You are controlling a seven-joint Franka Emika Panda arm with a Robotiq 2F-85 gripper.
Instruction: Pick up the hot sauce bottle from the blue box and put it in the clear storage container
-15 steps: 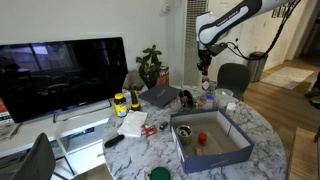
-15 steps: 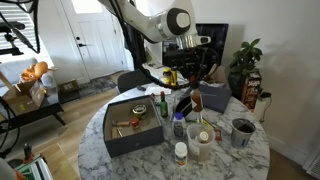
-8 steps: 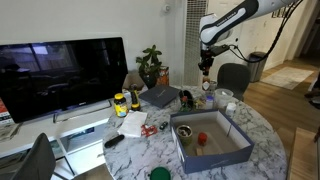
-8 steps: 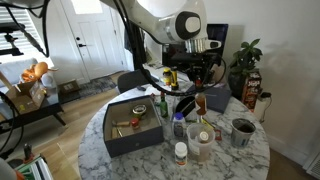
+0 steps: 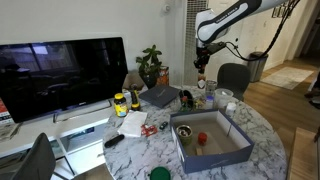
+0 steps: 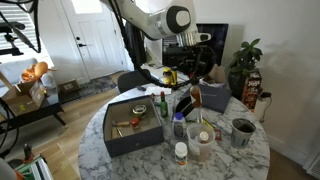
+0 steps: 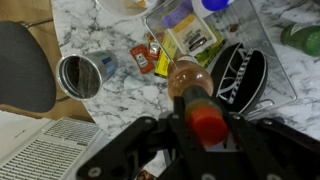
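Observation:
In the wrist view my gripper [image 7: 207, 125] is shut on the hot sauce bottle [image 7: 190, 85], an amber bottle with a red cap, gripped just below the cap. The bottle hangs above the clear storage container [image 7: 205, 40], which holds packets and a black pouch. In both exterior views my gripper [image 5: 201, 68] [image 6: 195, 78] is raised above the far side of the round marble table. The blue box [image 5: 212, 142] [image 6: 128, 125] stands on the table away from my gripper, with a red item and small things inside.
A metal cup [image 7: 80, 75] and small sauce packets lie on the marble beside the container. The blue box's lid [image 5: 160, 96], bottles, jars and a plant [image 5: 150, 65] crowd the table. A chair [image 7: 20, 65] stands by the edge. A TV [image 5: 60, 75] is off to the side.
My arm swung slightly sideways with the bottle and came back; it stands about where it was a second ago. The grip on the bottle is unchanged.

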